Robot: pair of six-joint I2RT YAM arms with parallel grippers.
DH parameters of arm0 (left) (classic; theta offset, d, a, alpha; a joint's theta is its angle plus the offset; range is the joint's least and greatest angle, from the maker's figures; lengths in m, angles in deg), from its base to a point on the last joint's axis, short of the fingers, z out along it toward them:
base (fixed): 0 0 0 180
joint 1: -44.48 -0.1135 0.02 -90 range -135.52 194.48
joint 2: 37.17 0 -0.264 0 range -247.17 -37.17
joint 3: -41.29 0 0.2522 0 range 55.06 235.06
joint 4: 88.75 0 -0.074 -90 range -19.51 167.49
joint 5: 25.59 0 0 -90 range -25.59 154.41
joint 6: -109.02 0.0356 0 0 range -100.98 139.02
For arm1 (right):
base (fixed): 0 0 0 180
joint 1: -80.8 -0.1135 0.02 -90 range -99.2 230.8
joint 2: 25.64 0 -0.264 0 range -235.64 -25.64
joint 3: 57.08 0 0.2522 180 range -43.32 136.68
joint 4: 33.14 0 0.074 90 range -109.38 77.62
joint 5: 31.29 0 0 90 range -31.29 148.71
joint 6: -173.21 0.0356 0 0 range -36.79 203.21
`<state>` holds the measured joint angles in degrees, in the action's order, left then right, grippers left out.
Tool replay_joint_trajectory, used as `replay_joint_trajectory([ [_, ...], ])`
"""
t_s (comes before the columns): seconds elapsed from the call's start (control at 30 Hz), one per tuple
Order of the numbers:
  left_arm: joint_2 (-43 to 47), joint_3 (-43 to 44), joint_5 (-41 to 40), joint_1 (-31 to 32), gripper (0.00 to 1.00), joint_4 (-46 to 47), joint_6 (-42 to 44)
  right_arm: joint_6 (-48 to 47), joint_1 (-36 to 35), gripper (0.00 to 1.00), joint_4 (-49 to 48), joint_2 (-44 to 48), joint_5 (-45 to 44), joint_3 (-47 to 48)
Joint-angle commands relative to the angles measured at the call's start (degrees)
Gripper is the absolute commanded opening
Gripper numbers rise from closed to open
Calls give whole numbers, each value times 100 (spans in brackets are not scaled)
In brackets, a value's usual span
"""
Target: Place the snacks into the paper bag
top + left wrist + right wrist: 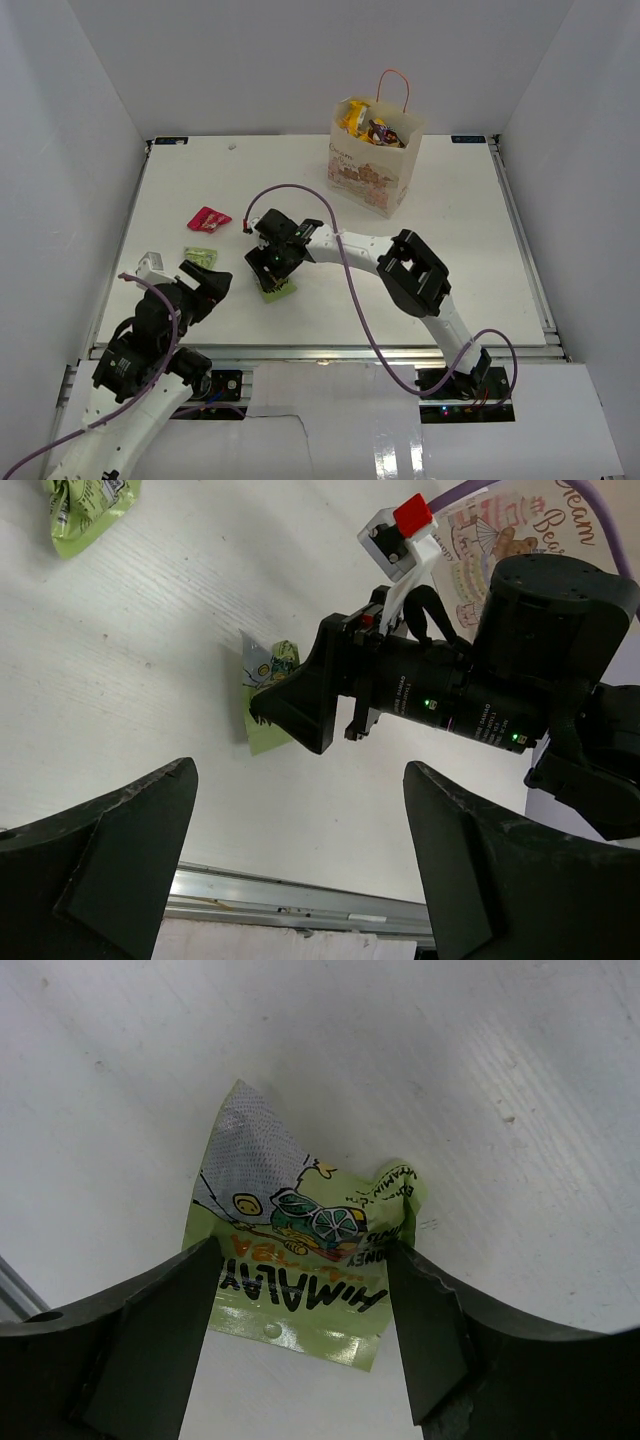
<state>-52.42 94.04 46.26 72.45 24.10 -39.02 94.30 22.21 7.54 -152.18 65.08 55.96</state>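
at one o'clock the bag (pixel 368 175) already holds some snacks (pixel 365 122), but at centre the right claw (pixel 300 1300) stands open astride a green packet (pixel 300 1250) lying flat, the left claw (pixel 205 282) gapes empty at eight, and a red packet (pixel 208 218) and second green packet (pixel 200 256) wait near ten.

Top view: the right pincer (pixel 272 268) covers most of the green packet (pixel 280 292); the snacks (pixel 370 125) in the paper bag (pixel 365 178) show only their tops, labels too small to read. Left wrist view: the frame edge crops a second green packet (pixel 90 510). Right wrist view: the fingers (pixel 150 1340) hide the packet's side edges.
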Motion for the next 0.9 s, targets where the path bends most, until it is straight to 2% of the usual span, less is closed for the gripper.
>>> replay_joint_trajectory([
  [0.0,-145,188,-136,-19,95,-155,-137,7,-82,73,-116,-98,-566,205],
  [0.27,-365,162,-101,-19,95,38,-76,-397,-171,68,-196,-336,-1409,74],
  [0.37,-339,162,-118,-19,95,56,-41,-511,-179,54,-239,-389,-1638,-128],
  [0.4,-330,162,-127,-19,95,56,-32,-538,-179,44,-248,-389,-1674,-181],
  [0.47,-312,127,-136,-19,95,65,-32,-652,-179,35,-309,-328,-1727,-321],
  [0.5,-278,110,-136,-19,95,74,-41,-678,-179,26,-345,-293,-1736,-487],
  [0.57,-242,49,-110,-19,95,100,-76,-810,-179,17,-468,-161,-1710,-655],
  [0.6,-233,22,-101,-19,95,118,-84,-863,-179,10,-503,-108,-1718,-821],
  [0.63,-225,-4,-92,-19,95,135,-85,-933,-179,8,-608,-38,-1709,-893],
  [0.7,-224,-66,-57,-19,95,188,-93,-1082,-144,8,-705,173,-1578,-1138],
  [0.8,-233,-93,-13,-19,95,276,-67,-1774,57,8,-1004,647,-912,-1446],
  [0.83,-251,-101,-13,-19,95,285,-50,-1977,258,8,-1117,944,-179,-1665],
  [0.87,-251,-101,-13,-19,95,320,-32,-2101,365,8,-1232,1130,133,-1806],
])
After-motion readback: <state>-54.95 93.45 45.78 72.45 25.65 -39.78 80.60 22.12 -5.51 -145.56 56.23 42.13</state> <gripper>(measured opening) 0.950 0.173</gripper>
